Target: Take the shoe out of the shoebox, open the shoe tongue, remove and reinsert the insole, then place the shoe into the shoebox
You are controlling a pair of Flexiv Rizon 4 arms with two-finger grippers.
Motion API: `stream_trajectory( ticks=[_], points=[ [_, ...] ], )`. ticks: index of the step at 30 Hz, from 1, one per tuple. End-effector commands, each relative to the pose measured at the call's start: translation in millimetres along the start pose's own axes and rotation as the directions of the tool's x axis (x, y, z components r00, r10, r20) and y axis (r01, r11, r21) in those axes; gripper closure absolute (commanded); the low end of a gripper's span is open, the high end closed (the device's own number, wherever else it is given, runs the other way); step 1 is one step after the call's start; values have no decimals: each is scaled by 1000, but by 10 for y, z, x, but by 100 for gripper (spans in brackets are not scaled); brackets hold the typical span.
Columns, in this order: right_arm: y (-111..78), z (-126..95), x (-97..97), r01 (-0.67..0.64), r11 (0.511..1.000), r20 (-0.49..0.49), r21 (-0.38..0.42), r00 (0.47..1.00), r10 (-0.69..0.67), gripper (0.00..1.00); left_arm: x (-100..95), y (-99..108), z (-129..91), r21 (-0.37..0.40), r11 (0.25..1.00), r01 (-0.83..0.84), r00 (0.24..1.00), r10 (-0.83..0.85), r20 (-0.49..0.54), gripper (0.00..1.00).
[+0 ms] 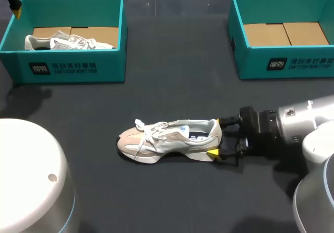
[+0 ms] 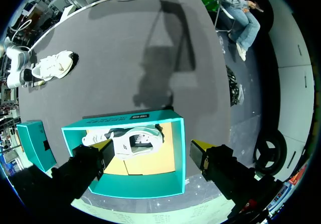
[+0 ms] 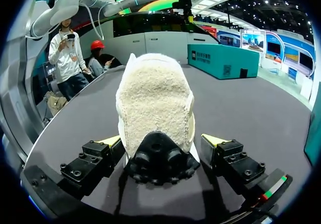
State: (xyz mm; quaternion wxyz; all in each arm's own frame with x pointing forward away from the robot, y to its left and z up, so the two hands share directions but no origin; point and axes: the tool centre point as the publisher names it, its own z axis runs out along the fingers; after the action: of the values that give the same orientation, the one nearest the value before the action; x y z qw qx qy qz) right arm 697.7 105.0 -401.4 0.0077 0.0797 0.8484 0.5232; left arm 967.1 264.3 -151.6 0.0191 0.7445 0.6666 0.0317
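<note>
right gripper (image 1: 219, 137): low at the table, fingers spread and straddling the heel. One yellow tip sits each side of it, and from the wrist cam I can see a sliver of gap on both sides, so nothing is clamped.
shoe (image 1: 169, 139): upright on its sole in the middle of the table (image 1: 172, 97), heel toward my right arm and toe pointing over to my left side. Laces are loose on top.
room round the shoe: dark tabletop all round it, well apart from both boxes, and only my own fingers are close by.
right shoebox (image 1: 284, 60): teal, at the far right of the table, open top with its cardboard bottom showing. The front wall faces the shoe, with a wide strip of tabletop between.
left gripper (image 2: 153, 148): hanging over the left shoebox with fingers spread wide and nothing in them. One tip is above the box, the other out past its side wall.
left shoebox (image 1: 68, 66): teal, at the far left, close to the table's edge in the left wrist cam.
second shoe (image 1: 68, 42): lying inside the left shoebox, along its front wall.
</note>
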Motion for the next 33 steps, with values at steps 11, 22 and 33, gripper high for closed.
stream_trajectory(
  ticks=[11, 22, 33],
  points=[
    [53, 194, 42, -1, 1000, -16, 1, 1000, 1, 0, 4, -5, -4, -1, 1000, -1, 1000, 1, -2, 0],
    [39, 252, 47, 2, 1000, -21, -4, 1000, -2, 0, 4, -5, -4, -1, 1000, -1, 1000, 1, -2, 0],
    [52, 298, 59, 23, 1000, -26, -4, 999, -23, 100, 4, -5, -4, -1, 1000, -1, 1000, 1, -2, 0]
  ],
)
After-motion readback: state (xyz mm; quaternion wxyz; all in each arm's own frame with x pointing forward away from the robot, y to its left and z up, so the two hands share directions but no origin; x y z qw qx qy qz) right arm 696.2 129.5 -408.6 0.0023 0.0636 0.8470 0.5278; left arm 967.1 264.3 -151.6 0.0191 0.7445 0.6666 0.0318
